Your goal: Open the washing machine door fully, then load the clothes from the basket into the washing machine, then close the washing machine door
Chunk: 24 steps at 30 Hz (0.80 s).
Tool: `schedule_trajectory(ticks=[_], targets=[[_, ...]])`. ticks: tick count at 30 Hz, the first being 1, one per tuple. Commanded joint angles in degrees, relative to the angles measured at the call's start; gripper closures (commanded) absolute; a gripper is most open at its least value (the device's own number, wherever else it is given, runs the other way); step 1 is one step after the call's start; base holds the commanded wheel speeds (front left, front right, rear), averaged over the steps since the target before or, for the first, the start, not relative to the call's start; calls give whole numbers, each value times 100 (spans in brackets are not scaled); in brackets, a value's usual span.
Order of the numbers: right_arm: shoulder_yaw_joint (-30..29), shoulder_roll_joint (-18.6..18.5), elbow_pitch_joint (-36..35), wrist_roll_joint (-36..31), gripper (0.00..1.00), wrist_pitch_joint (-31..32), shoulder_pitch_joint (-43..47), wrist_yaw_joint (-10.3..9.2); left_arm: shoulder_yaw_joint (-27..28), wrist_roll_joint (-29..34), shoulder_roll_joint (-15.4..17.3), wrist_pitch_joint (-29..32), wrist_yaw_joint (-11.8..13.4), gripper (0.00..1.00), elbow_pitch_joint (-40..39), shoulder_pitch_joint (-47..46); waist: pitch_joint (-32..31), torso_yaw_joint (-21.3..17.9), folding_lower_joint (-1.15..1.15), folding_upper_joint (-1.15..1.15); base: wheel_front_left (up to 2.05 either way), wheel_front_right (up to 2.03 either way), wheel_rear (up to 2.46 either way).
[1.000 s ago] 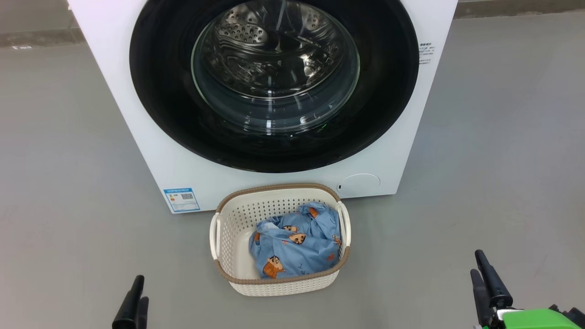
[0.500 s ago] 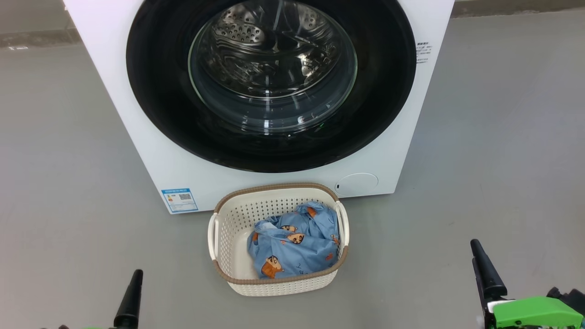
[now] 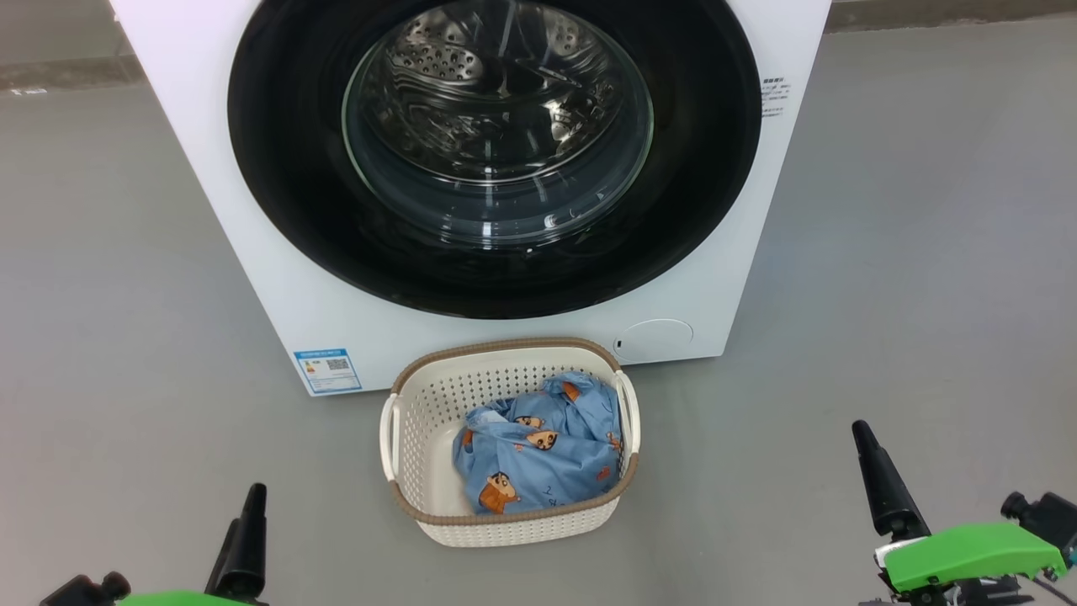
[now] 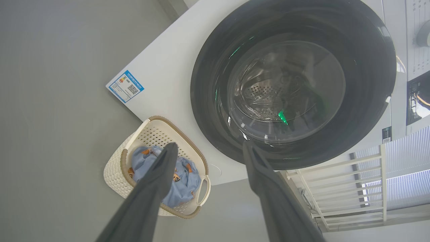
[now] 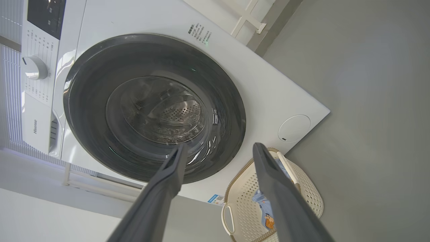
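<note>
Left gripper [image 4: 209,145] and right gripper [image 5: 219,147] both spread wide and empty, short of the basket [image 3: 429,412].
The washing machine [image 3: 336,328] stands on the grey floor [image 3: 883,252] with the washing machine door [image 3: 496,126] flush against its front. The basket sits on the floor just beside the machine's lower front edge, under the door. The clothes [image 3: 538,459] are bunched toward its right side. The grippers hang nearer the robot, one to each side of the basket, well apart from it.
</note>
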Motion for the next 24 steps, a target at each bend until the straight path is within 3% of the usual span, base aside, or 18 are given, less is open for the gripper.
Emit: schedule_trajectory(ticks=[1,24], targets=[[111,-111,-192,-225,0,-76,-317,-3,79,188,139,-78,-35,0,-197,-232,-2,-3,0,0,0,0,0],[491,-335,-122,-2197,0,-461,-484,-4,66,1969,248,-466,-44,0,-468,-159,-43,-57,0,0,0,0,0]])
